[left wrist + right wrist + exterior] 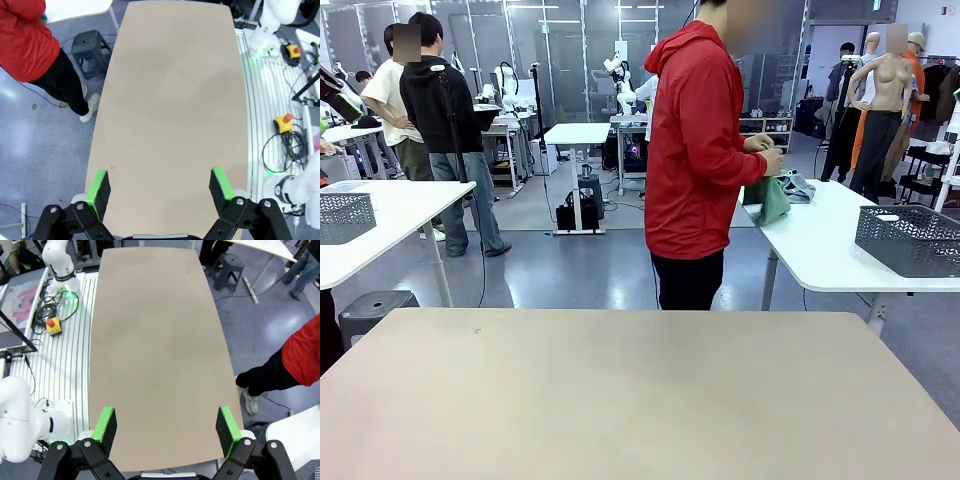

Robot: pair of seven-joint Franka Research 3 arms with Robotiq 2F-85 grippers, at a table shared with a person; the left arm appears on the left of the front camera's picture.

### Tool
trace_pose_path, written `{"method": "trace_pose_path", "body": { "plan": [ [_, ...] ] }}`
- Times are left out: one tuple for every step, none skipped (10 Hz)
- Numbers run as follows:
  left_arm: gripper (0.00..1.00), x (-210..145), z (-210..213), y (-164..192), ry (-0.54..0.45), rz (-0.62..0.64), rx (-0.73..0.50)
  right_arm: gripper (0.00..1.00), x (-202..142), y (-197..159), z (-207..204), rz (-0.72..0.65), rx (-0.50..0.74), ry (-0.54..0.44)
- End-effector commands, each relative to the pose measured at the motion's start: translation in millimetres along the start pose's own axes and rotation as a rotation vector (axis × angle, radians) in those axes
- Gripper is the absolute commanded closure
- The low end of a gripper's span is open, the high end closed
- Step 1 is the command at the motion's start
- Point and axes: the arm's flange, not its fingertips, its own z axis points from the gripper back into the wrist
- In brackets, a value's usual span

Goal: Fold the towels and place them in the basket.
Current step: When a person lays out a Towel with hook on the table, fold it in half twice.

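The beige table (640, 400) spans the lower frame. Centre, a person (695, 150) in red stands at a white table (820, 255) at right, bearing the mesh basket (910, 240) (far right edge). The person holds the mint green towel (772, 203), with the blue-grey towel (797, 186) beside it. The left hand (159, 180) and the right hand (167, 422) gape wide above the beige table.

The person (695, 160) stands sideways at a far white worktop (820, 250). The mint green towel (772, 200) they hold and the blue-grey towel (798, 186) behind it are too small to show any folds. The picture's right edge cuts off the basket (910, 240), and the left edge cuts off a second basket (345, 217).
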Motion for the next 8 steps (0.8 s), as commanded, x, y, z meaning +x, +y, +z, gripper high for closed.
{"method": "trace_pose_path", "body": {
  "plan": [
    [0.0,1.1,1.4,-1.2,0.0,-0.001,0.003,0.0,0.9,1.9,-0.9,0.004,0.003,-0.004],
    [0.0,1.1,1.4,-1.2,0.0,-0.001,0.003,0.0,0.9,1.9,-0.9,0.004,0.003,-0.004],
    [0.0,1.1,1.4,-1.2,0.0,-0.001,0.003,0.0,0.9,1.9,-0.9,0.004,0.003,-0.004],
    [0.0,1.1,1.4,-1.2,0.0,-0.001,0.003,0.0,0.9,1.9,-0.9,0.004,0.003,-0.004],
    [0.0,1.1,1.4,-1.2,0.0,-0.001,0.003,0.0,0.9,1.9,-0.9,0.004,0.003,-0.004],
    [0.0,1.1,1.4,-1.2,0.0,-0.001,0.003,0.0,0.9,1.9,-0.9,0.004,0.003,-0.004],
    [0.0,1.1,1.4,-1.2,0.0,-0.001,0.003,0.0,0.9,1.9,-0.9,0.004,0.003,-0.004],
    [0.0,1.1,1.4,-1.2,0.0,-0.001,0.003,0.0,0.9,1.9,-0.9,0.004,0.003,-0.004]
  ]
}}
